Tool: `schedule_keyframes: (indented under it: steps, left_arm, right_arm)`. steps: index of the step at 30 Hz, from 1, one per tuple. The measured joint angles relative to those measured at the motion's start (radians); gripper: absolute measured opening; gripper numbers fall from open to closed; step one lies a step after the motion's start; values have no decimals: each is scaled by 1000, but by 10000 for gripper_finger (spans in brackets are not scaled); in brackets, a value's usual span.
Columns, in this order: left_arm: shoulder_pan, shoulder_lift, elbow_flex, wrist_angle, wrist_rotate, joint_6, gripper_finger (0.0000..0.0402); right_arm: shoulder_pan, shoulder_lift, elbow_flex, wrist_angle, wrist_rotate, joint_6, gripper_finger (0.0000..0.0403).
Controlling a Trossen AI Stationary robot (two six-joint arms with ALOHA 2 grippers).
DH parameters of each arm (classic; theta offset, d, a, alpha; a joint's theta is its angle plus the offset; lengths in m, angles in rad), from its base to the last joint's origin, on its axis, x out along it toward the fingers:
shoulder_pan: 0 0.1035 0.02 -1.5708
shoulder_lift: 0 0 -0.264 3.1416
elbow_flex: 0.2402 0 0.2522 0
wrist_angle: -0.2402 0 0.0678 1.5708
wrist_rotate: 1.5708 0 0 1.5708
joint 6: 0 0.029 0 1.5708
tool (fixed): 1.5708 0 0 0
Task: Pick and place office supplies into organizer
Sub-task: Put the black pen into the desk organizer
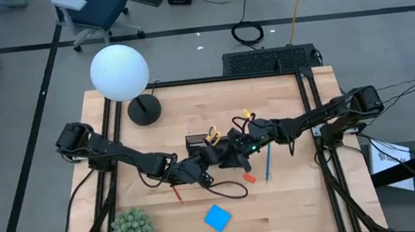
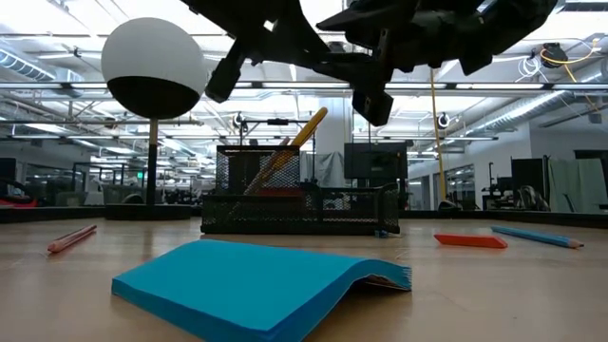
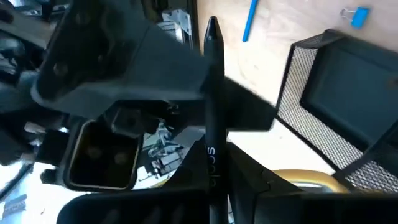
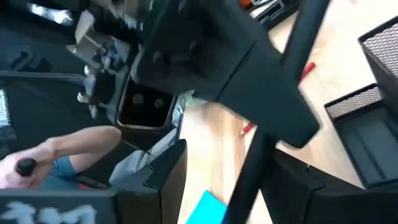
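From above, I see both grippers meeting mid-table beside the organizer (image 1: pixel 201 141), which holds the yellow scissors (image 1: pixel 212 135). The left gripper (image 1: pixel 213 155) pinches a black pen (image 3: pixel 214 106); the right gripper (image 1: pixel 235 148) surrounds the same pen, half spread. The handover could slip if the left lets go early.

At table level, one blue note pad (image 2: pixel 256 285) lies near, one red pencil (image 2: pixel 71 238) left, one eraser (image 2: pixel 471 241) and one blue pencil (image 2: pixel 537 237) right.

The left wrist view confirms that pinch.
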Motion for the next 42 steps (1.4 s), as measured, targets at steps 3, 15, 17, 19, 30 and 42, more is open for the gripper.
schedule_keyframes:
  steps: [3, 15, 17, 19, 30, 42]
  left_arm:
    - [5, 0, 3, -1, -7, 3, 8]
    - [-4, -2, 4, -34, -22, -51, 6]
    - [-11, -2, 4, -31, -31, -64, 6]
    - [-19, -2, 4, -25, -43, -76, 17]
    - [-23, 0, 3, 5, -168, -126, 75]
    - [-29, -13, 2, 177, -271, -146, 76]
  right_arm:
    - [11, 0, 0, -6, 22, -26, 162]
    - [15, 2, -3, -43, 58, -112, 14]
    - [15, 2, -3, -43, 68, -126, 16]
    - [16, 2, -2, -49, 71, -153, 18]
    - [20, 0, 1, -48, 55, -219, 11]
    - [18, -1, 2, 31, 68, -263, 11]
